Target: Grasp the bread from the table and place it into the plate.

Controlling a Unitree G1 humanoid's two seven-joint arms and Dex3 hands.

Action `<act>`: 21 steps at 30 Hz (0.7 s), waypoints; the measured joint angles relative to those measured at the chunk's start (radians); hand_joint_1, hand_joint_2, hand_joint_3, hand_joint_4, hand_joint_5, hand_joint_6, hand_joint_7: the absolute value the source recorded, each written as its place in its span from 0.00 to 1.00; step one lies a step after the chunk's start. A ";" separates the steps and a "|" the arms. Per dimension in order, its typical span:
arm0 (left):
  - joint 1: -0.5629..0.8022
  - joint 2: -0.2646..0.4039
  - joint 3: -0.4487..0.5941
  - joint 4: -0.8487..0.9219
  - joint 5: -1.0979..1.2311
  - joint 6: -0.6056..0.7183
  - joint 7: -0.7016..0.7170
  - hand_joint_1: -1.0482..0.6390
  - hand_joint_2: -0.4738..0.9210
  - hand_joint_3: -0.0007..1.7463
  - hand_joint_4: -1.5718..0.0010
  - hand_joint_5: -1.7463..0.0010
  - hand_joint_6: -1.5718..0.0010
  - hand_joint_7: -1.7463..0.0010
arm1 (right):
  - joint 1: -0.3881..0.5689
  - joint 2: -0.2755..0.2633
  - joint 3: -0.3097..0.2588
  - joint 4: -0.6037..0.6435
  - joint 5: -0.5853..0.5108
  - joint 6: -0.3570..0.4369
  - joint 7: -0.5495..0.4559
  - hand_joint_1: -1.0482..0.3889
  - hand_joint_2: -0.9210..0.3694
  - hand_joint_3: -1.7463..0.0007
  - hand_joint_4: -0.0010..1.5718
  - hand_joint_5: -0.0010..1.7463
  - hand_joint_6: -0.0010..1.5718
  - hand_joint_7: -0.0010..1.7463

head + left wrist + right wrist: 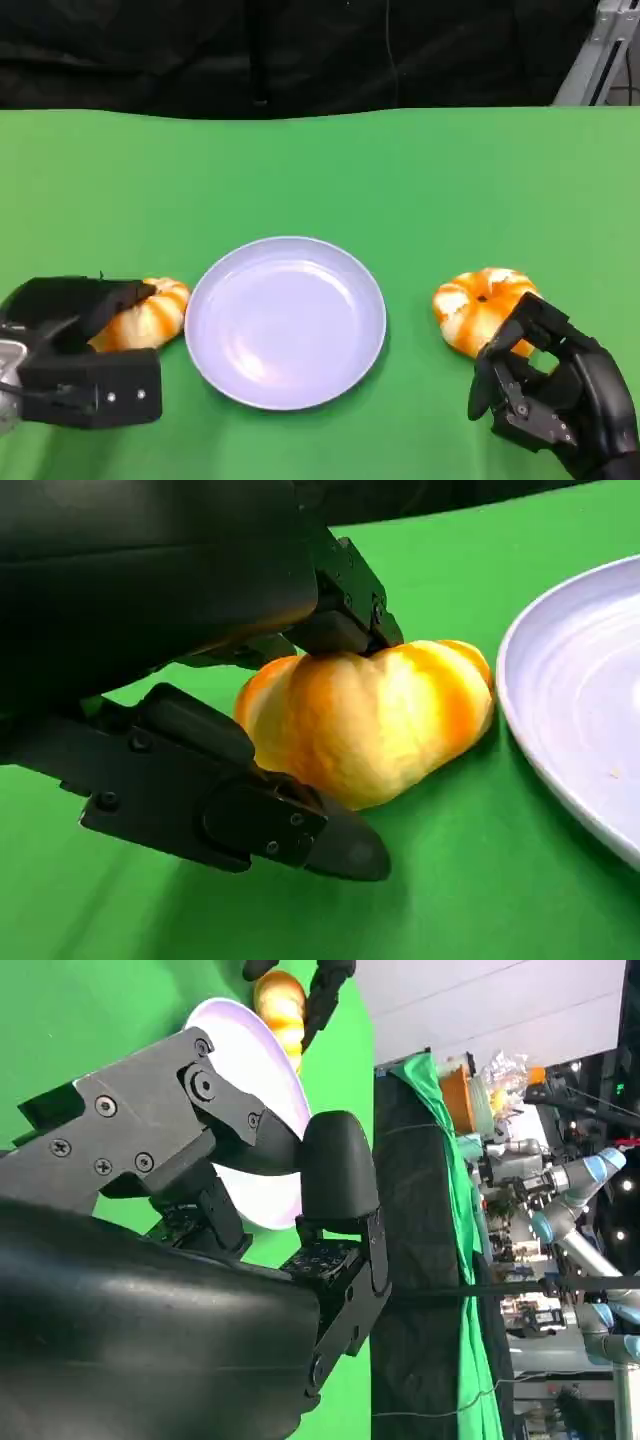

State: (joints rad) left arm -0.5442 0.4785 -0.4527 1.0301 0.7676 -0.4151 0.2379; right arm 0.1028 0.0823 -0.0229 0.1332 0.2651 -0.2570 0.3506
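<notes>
At the far left of the table (320, 170), the left hand (75, 345) is closing around one bread (150, 312): in the left wrist view a finger presses on top of the roll and another lies low along its near side, but it is not gripped yet, and it sits on the green cloth just beside the plate (286, 322). The risk here, as I judge it, is a shallow hold; the roll is soft and rounded, and if the fingers only catch its edges it may squeeze out or roll off on the lift, or clip the plate's raised rim and shove the plate. The plate lies between the two rolls and holds nothing. To its right, the second bread (480, 305) rests on the cloth, with the right hand (545, 395) just at its near side, fingers curled shut and grasping nothing; whether they touch the roll I cannot tell. A stray nudge from that hand could push the roll away. Count: two breads, one plate, two hands.
</notes>
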 measured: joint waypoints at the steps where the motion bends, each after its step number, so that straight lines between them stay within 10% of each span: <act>1: 0.000 -0.005 -0.010 0.007 0.011 0.002 0.037 0.53 1.00 0.10 0.41 0.93 0.41 0.95 | 0.000 0.000 0.000 0.000 0.000 0.000 0.000 0.64 0.24 0.37 0.53 1.00 0.39 1.00; 3: 0.001 -0.016 -0.018 0.011 0.015 0.002 0.090 0.56 1.00 0.10 0.30 0.87 0.31 0.95 | 0.000 0.000 0.000 0.000 0.001 0.000 0.001 0.63 0.24 0.37 0.53 1.00 0.38 1.00; 6: 0.005 -0.017 -0.013 0.011 0.007 -0.010 0.137 0.59 1.00 0.13 0.49 0.31 0.19 0.92 | 0.000 0.000 0.000 0.000 0.001 -0.001 0.002 0.64 0.24 0.38 0.53 1.00 0.38 1.00; 7: 0.010 -0.017 -0.007 0.010 -0.004 -0.017 0.154 0.60 1.00 0.14 0.52 0.24 0.20 0.86 | 0.000 0.000 -0.001 0.000 0.001 -0.001 0.002 0.64 0.24 0.38 0.53 1.00 0.38 1.00; 8: 0.015 -0.017 -0.001 0.010 -0.014 -0.024 0.166 0.59 1.00 0.16 0.56 0.19 0.34 0.61 | 0.000 0.000 -0.001 0.000 0.002 -0.001 0.002 0.64 0.24 0.38 0.53 1.00 0.38 1.00; 11: 0.021 -0.014 0.013 0.004 -0.029 -0.025 0.172 0.59 1.00 0.16 0.57 0.17 0.48 0.38 | 0.000 0.000 -0.002 0.000 0.003 -0.001 0.004 0.64 0.24 0.38 0.53 1.00 0.39 1.00; 13: 0.025 -0.011 0.017 -0.004 -0.036 -0.025 0.171 0.59 1.00 0.16 0.53 0.23 0.42 0.52 | 0.000 0.000 -0.002 0.000 0.003 -0.001 0.004 0.64 0.24 0.38 0.53 1.00 0.38 1.00; 21: 0.038 0.028 0.067 -0.096 -0.090 -0.008 0.147 0.58 1.00 0.14 0.54 0.17 0.41 0.46 | 0.000 0.000 -0.005 0.003 0.003 -0.008 0.006 0.64 0.24 0.38 0.53 1.00 0.38 1.00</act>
State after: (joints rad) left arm -0.5061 0.5061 -0.3862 0.9345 0.6778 -0.4231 0.3853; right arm 0.1026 0.0823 -0.0276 0.1362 0.2686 -0.2651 0.3566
